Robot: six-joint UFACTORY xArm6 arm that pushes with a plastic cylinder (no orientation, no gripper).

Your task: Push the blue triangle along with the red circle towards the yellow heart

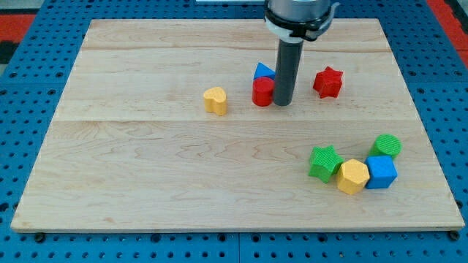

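The yellow heart (215,100) lies left of the board's middle. The red circle (262,92) stands to its right, with the blue triangle (262,71) just behind it, touching or nearly so. My tip (283,103) is down on the board right against the red circle's right side. The rod hides part of the blue triangle's right edge.
A red star (328,82) lies right of the rod. At the lower right sits a cluster: green star (324,161), yellow hexagon (352,176), blue cube (381,172) and green circle (387,146). The wooden board (146,168) ends at a blue pegboard surround.
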